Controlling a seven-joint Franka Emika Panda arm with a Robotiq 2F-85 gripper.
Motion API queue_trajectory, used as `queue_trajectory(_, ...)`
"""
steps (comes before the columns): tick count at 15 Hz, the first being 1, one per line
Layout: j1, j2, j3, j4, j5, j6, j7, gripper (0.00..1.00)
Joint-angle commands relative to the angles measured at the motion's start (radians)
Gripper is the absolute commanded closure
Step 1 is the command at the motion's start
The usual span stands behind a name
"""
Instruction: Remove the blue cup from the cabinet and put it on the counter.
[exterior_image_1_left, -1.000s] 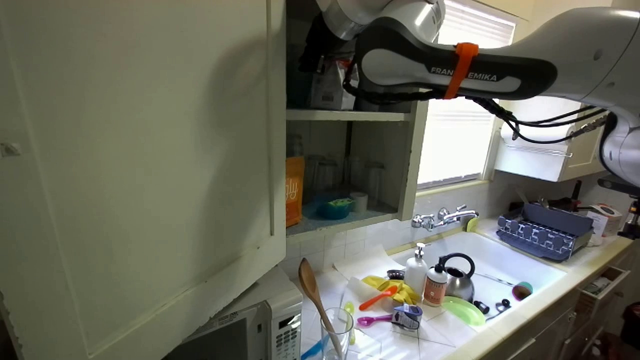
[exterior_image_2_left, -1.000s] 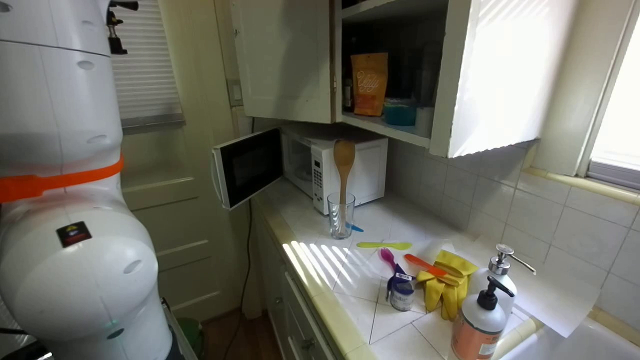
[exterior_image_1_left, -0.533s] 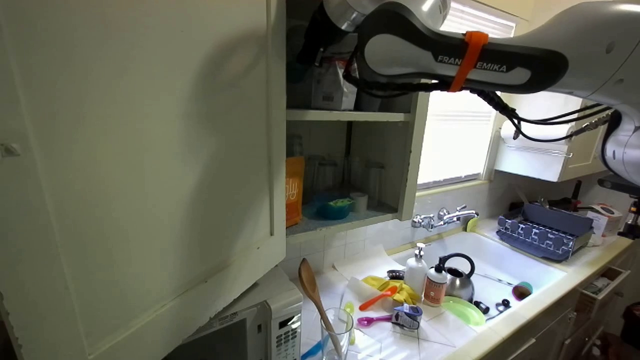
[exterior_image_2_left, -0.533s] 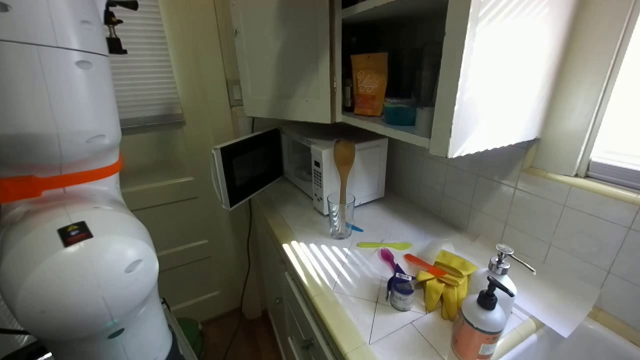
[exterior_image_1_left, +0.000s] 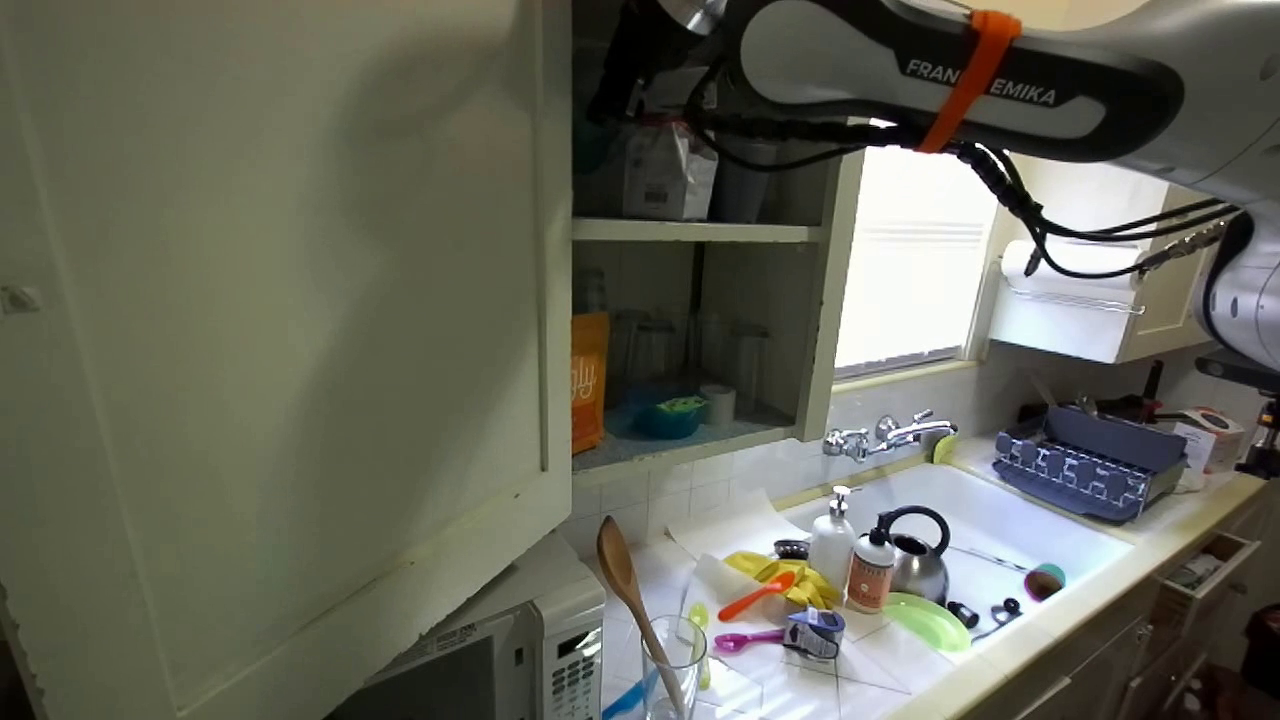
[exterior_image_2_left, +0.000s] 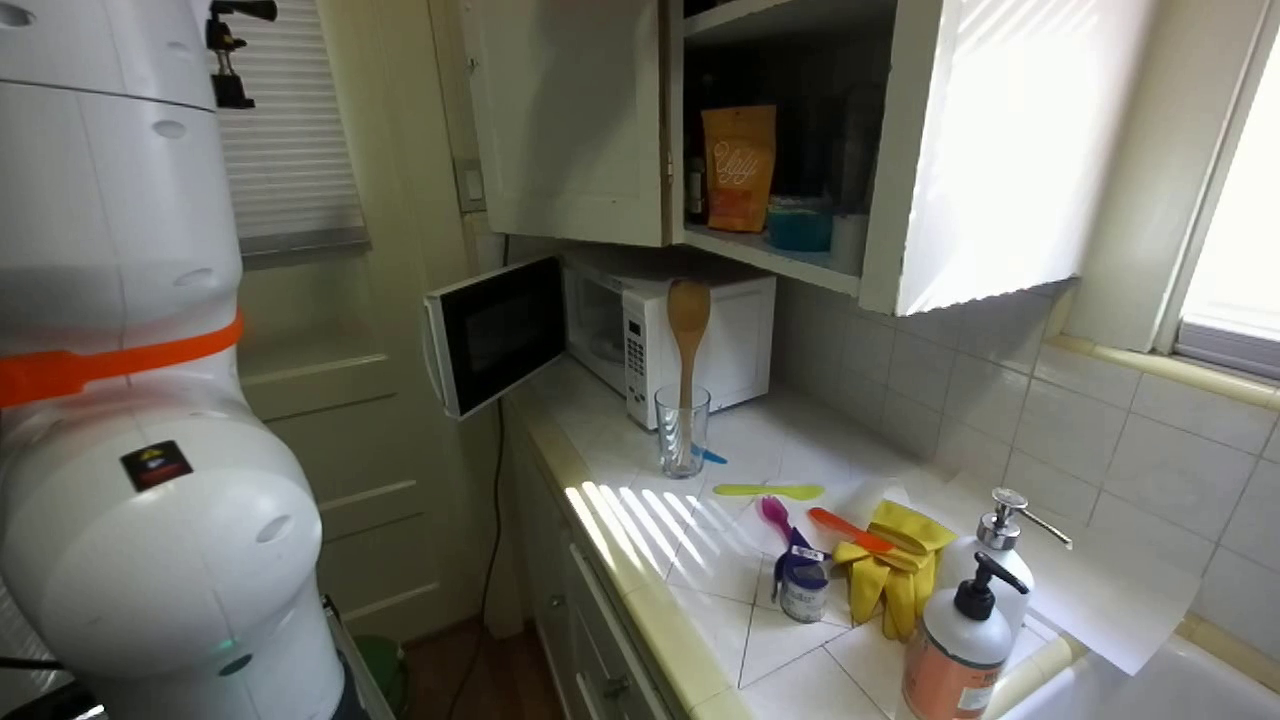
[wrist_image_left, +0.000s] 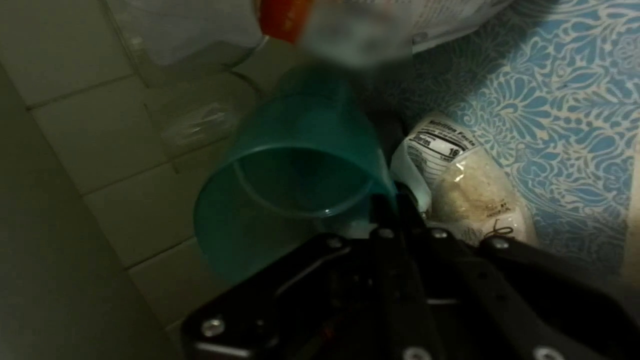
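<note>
The blue cup (wrist_image_left: 300, 120) is a teal tumbler, large in the wrist view with its open rim toward the camera. My gripper (wrist_image_left: 396, 206) is closed on the cup's wall at the right side of the rim, one finger inside and one outside. In an exterior view my gripper (exterior_image_1_left: 612, 105) is dark, at the upper shelf of the white cabinet (exterior_image_1_left: 700, 232), and the cup (exterior_image_1_left: 592, 150) is a faint teal patch below it, partly behind the door edge. I cannot tell whether its base touches the shelf. The counter (exterior_image_1_left: 860, 680) lies below; it also shows in an exterior view (exterior_image_2_left: 800, 670).
A white-and-red bag (exterior_image_1_left: 668, 180) and a grey container (exterior_image_1_left: 742, 185) stand on the upper shelf. A clear food bag (wrist_image_left: 475, 200) lies right of the cup. The open door (exterior_image_1_left: 300, 300) borders the cabinet. A glass with a wooden spoon (exterior_image_2_left: 683, 440), utensils and soap bottles occupy the counter.
The forearm has risen and shifted right in an exterior view. The gripper has moved slightly up and left, tilting more. The grey container beside the bag is now more exposed.
</note>
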Motion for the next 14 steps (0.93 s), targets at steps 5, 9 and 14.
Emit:
queue_trajectory(5, 0.109, 0.032, -0.017, 0.179, 0.101, -0.329, 0.084, 0.99)
queue_trajectory(9, 0.152, 0.051, -0.019, 0.268, 0.109, -0.426, 0.161, 0.99)
queue_trajectory(14, 0.182, 0.082, -0.022, 0.382, 0.192, -0.528, 0.251, 0.99)
